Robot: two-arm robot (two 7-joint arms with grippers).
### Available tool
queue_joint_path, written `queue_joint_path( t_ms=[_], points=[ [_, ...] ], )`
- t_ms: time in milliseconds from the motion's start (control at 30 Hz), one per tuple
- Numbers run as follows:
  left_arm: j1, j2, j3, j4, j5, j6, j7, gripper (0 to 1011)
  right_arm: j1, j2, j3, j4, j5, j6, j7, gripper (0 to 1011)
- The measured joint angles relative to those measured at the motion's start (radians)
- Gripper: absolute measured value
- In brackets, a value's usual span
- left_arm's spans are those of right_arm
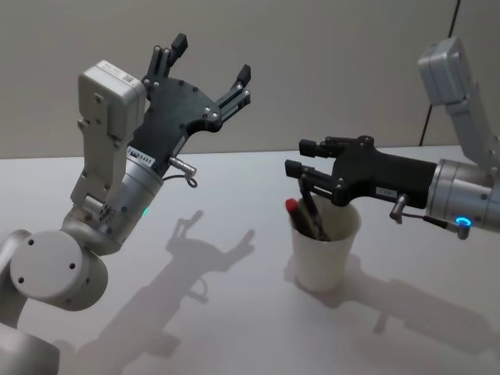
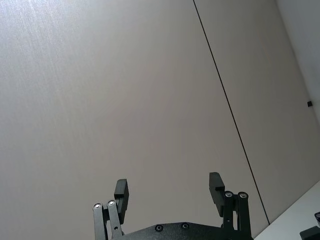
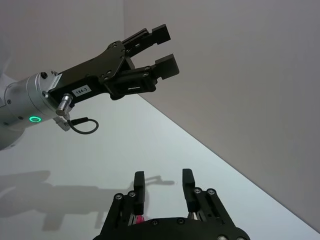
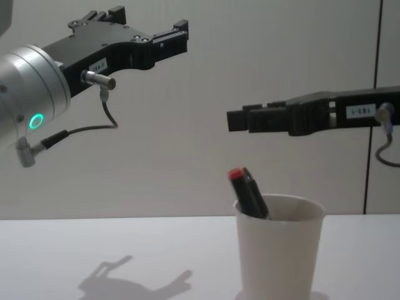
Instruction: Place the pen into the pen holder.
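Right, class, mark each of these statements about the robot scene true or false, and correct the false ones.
1. The pen stands inside the pen holder. True.
2. The right gripper is clamped on the pen. False: it is open, above the cup and apart from the pen.
3. The left gripper is raised, open and empty. True.
4. The pen holder lies on its side. False: it stands upright on the table.
5. The pen's top end is red. True.

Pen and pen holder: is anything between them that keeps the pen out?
Nothing visible. The pen already stands tilted inside the pen holder, red tip above the rim. The open right gripper hovers above it, apart.
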Motion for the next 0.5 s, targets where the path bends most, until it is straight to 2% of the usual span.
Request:
queue_joint_path(
  t_ms=[33, 100, 167, 200, 333, 433, 500],
  points=[
    [0.0, 0.0, 0.0, 0.0, 0.0, 0.0, 0.0, 1001, 0.0, 0.0, 0.0, 0.0, 0.0, 0.0, 0.0, 463],
    [0.0, 0.0, 0.0, 0.0, 0.0, 0.0, 0.0, 1001, 0.0, 0.0, 0.0, 0.0, 0.0, 0.0, -0.001, 484],
    [0.0, 0.0, 0.0, 0.0, 0.0, 0.0, 0.0, 1001, 0.0, 0.0, -0.001, 0.001, 0.0, 0.001, -0.001, 583],
    [0.0, 0.0, 0.0, 0.0, 0.0, 0.0, 0.0, 1001, 0.0, 0.001, -0.001, 0.001, 0.0, 0.001, -0.002, 583],
    [0.0, 0.0, 0.0, 0.0, 0.0, 0.0, 0.0, 1001, -0.001, 0.001, -0.001, 0.001, 0.0, 0.001, -0.002, 696],
    [0.0, 0.0, 0.0, 0.0, 0.0, 0.0, 0.0, 1001, -0.001, 0.001, -0.002, 0.002, 0.0, 0.001, -0.002, 820],
    [0.0, 0.0, 0.0, 0.0, 0.0, 0.0, 0.0, 1001, -0.001, 0.001, -0.002, 0.002, 0.0, 0.001, -0.003, 858]
  ],
)
